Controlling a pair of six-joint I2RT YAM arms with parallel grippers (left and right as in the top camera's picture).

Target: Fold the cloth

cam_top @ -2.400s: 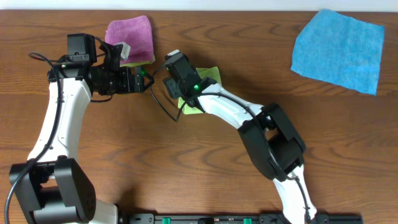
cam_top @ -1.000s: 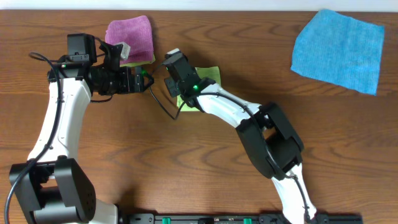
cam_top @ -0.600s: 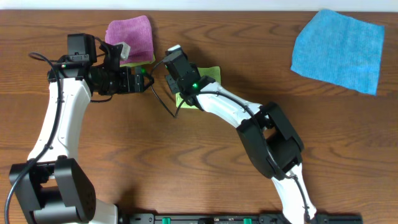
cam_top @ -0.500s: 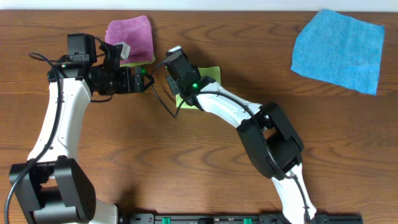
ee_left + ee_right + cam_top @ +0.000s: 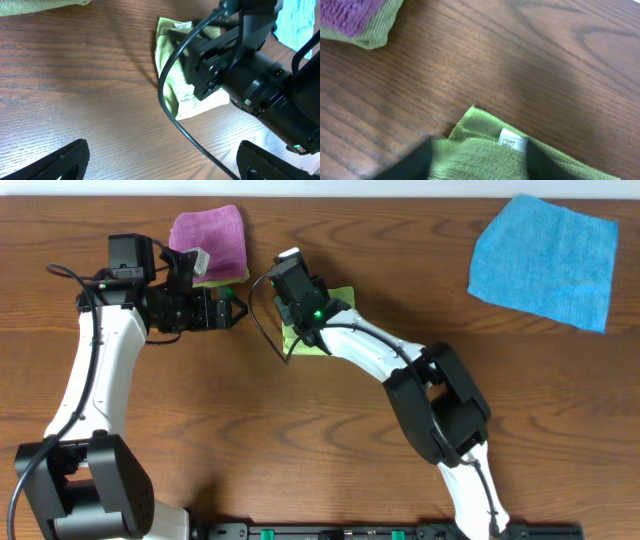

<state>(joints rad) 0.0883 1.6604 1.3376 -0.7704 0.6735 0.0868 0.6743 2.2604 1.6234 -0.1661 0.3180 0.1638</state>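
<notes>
The left hand (image 5: 228, 307) hovers well above the bench (image 5: 200, 430), released. In its own wrist view its fingers (image 5: 65, 156) stand far apart with only bare wood between them. It points toward 3 o'clock, at the cloth (image 5: 342, 299), which lies just beyond it, a little left of the bench's middle.

The cloth is folded small and flat, and its white tag (image 5: 512, 141) shows at one edge. The right hand (image 5: 300, 295) is down on its 9 o'clock side, covering much of it from above. From the right wrist, that hand's dark fingers (image 5: 407, 165) sit apart on either side of the tagged edge. The pile looks blurred between them, and the hand looks released rather than clenched.

Farther back, at 10 o'clock from the cloth, a purple cloth (image 5: 208, 242) rests on a green one (image 5: 377, 30). Well apart, at 2 o'clock near the far right corner, a blue cloth (image 5: 545, 260) lies spread open.
</notes>
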